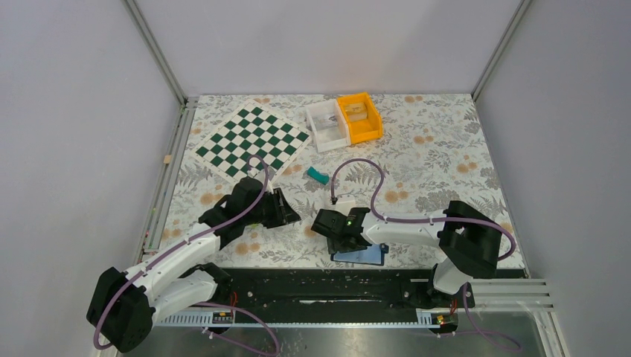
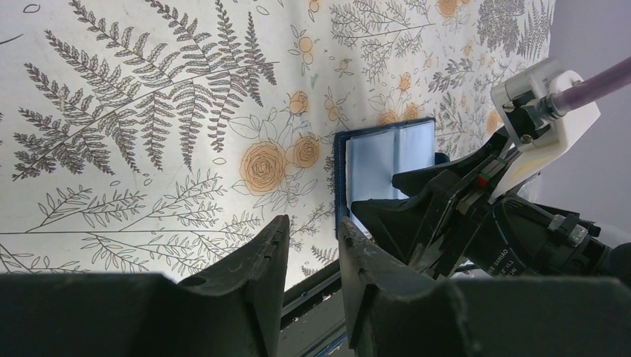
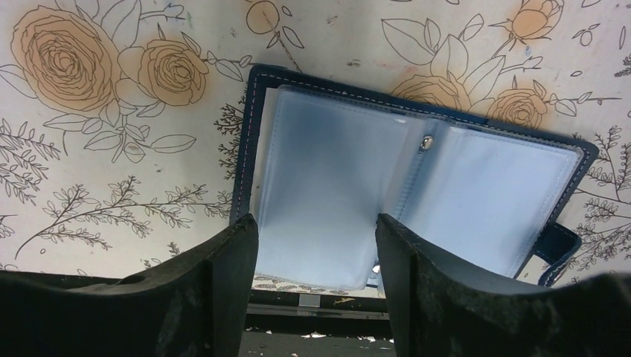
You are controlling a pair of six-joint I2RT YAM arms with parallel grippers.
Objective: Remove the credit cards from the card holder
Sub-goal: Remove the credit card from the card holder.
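The card holder [image 1: 361, 256] lies open at the table's near edge, a navy wallet with pale blue inner panels. It also shows in the right wrist view [image 3: 245, 149] and the left wrist view [image 2: 387, 160]. A pale blue card-sized sheet [image 3: 327, 186] on its left half sticks out past the wallet's near edge; I cannot tell whether it is one of the credit cards or a sleeve. My right gripper [image 3: 316, 223] is open just above that half, and shows in the top view [image 1: 338, 230]. My left gripper [image 2: 313, 221] is open a little and empty, left of the wallet [image 1: 286, 208].
A green and white chessboard [image 1: 253, 141] lies at the back left. A white bin [image 1: 326, 126] and an orange bin [image 1: 359, 117] stand at the back. A teal block [image 1: 318, 175] lies mid-table. A black rail [image 1: 335, 286] runs along the near edge.
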